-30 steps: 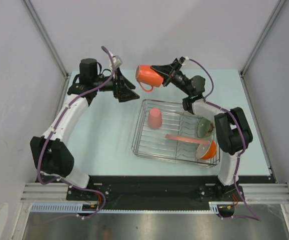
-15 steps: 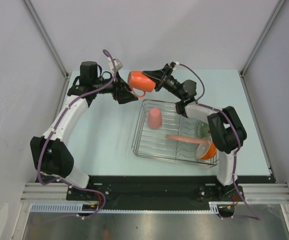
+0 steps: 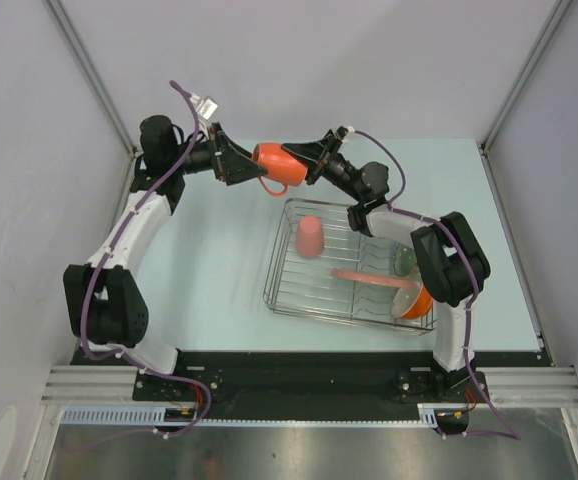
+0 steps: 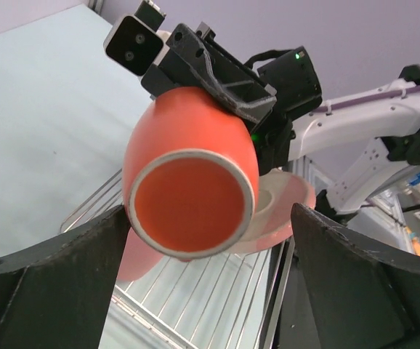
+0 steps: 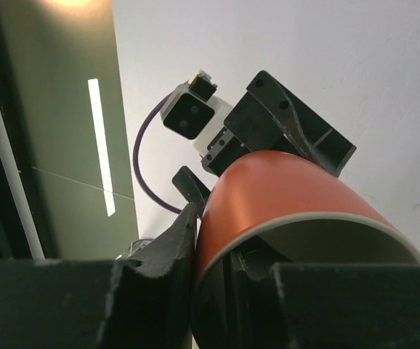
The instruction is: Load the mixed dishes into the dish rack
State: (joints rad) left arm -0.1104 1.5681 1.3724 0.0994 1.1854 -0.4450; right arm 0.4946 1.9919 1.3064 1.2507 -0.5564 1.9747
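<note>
your right gripper (image 3: 305, 163) jaws pinch the orange mug (image 3: 271, 164) by its rim; it lies sideways, base facing your left gripper (image 3: 239, 167), whose jaws are wide

The silver wire dish rack (image 3: 297, 285) holds a pink tumbler (image 3: 310, 236) upside down, a pink plate (image 3: 369, 277), a green bowl (image 3: 406, 260) and an orange bowl (image 3: 416, 300). The orange handled mug (image 3: 274, 165) hangs sideways in the air, past the rack's far-left corner.

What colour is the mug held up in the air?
The mug is orange, with a pale ring at its near end; the left wrist view shows it best.
</note>
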